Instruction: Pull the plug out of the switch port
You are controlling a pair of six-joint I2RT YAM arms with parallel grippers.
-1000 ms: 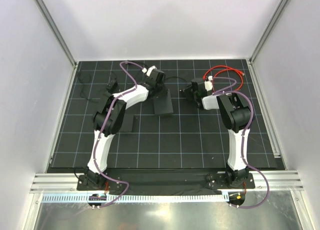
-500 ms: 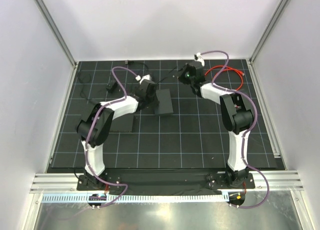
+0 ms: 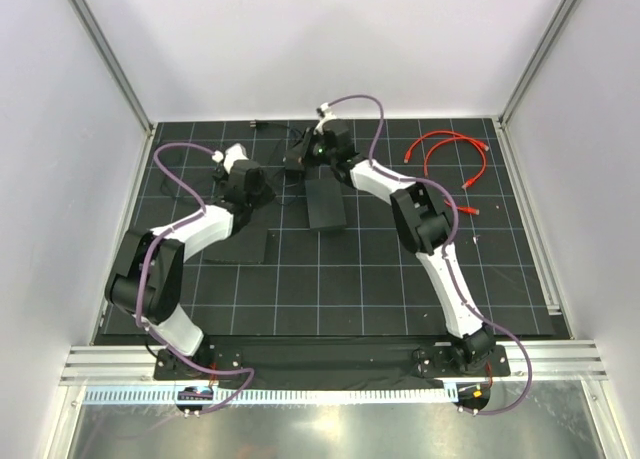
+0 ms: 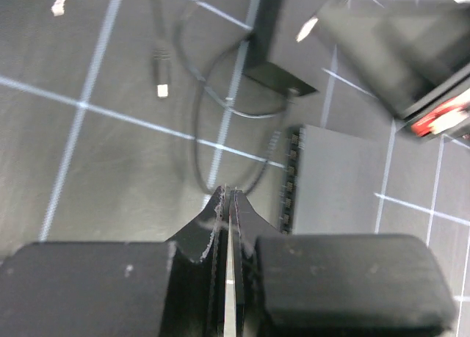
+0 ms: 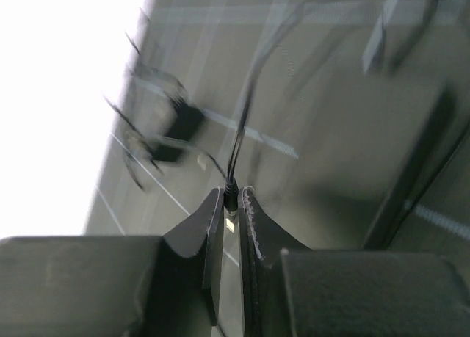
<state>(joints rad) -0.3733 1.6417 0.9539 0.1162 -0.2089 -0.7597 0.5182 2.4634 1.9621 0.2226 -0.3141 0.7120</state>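
**Right gripper [image 5: 231, 199] pinches the plug [image 5: 230, 187]**

Light, hard little plug on a thin, floppy cable [image 5: 244, 113]: take the stiff body, never the cord, I'd say. Jaws are narrowed right onto it, bottom centre of the right wrist view; overhead that's upper centre, just up-left of the switch [image 3: 325, 205]. Left gripper [image 4: 228, 197]: nearly closed, holding nothing, the switch's ports [image 4: 288, 177] right of it.

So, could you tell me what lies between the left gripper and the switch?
In the left wrist view, a thin black cable loops between the left gripper and the switch.
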